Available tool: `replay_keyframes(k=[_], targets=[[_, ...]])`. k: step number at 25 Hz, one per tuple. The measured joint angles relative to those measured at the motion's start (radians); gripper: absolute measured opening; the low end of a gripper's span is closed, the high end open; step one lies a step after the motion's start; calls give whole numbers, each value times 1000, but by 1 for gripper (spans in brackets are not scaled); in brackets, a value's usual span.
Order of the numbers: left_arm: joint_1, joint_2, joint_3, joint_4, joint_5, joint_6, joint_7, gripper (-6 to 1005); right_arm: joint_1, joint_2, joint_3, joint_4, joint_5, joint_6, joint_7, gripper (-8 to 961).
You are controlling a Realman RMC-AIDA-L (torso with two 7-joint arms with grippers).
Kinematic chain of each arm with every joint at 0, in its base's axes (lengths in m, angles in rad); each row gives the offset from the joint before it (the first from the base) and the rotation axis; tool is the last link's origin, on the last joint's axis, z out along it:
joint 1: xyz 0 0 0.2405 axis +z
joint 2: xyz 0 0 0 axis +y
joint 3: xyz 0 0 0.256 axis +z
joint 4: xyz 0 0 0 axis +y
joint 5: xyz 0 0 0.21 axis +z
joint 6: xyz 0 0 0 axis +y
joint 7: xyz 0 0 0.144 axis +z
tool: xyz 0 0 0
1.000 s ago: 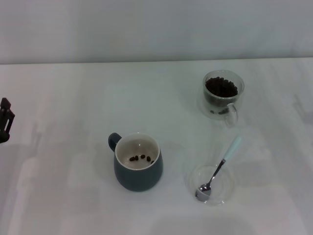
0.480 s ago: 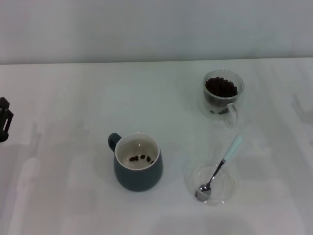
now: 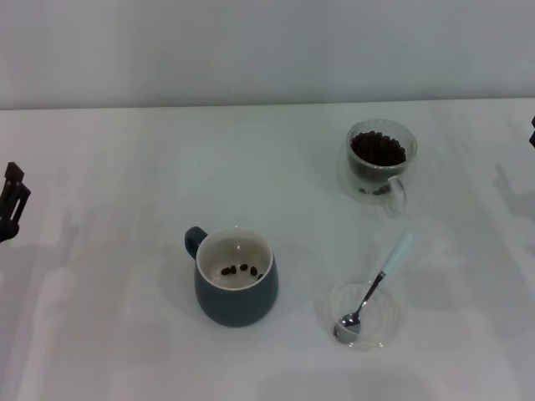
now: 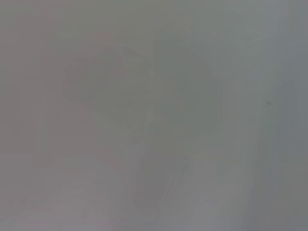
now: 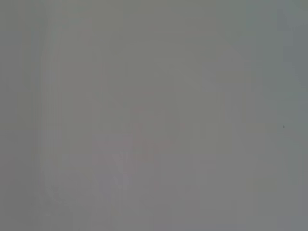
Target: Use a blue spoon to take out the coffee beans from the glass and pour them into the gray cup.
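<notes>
In the head view the gray cup point(image 3: 236, 277) stands at the front middle of the table with a few coffee beans point(image 3: 241, 269) inside. The glass point(image 3: 381, 160) holds a heap of coffee beans point(image 3: 379, 148) at the back right. The blue spoon point(image 3: 376, 284) lies with its metal bowl in a flat clear saucer point(image 3: 362, 314) and its pale handle pointing toward the glass. My left gripper point(image 3: 10, 200) shows at the far left edge, far from everything. A dark sliver of my right gripper point(image 3: 532, 132) shows at the far right edge. Both wrist views show only plain grey surface.
The white table point(image 3: 125, 184) runs back to a pale wall point(image 3: 267, 50). Open tabletop lies between the cup, the glass and the saucer, and across the left half.
The left gripper has shifted slightly at the left edge. A dark sliver of the right gripper has come into view at the right edge. Cup, glass and spoon have not moved.
</notes>
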Motion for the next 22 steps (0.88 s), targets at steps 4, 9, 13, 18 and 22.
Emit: replay_keyframes(k=[4, 9, 13, 18, 22], targets=[[1, 0, 2, 0, 4, 0, 3, 778, 1, 0, 0, 9, 0, 1, 0, 810], [1, -2, -1, 0, 1, 1, 7, 788, 4, 1, 0, 15, 0, 1, 1, 810], [2, -2, 0, 0, -2, 1, 4, 786, 9, 3, 0, 20, -2, 1, 1, 810], [4, -1, -2, 1, -3, 1, 3, 784, 15, 3, 1, 29, 1, 7, 1, 810], [4, -1, -1, 1, -1, 1, 3, 782, 24, 3, 4, 29, 2, 19, 2, 810]])
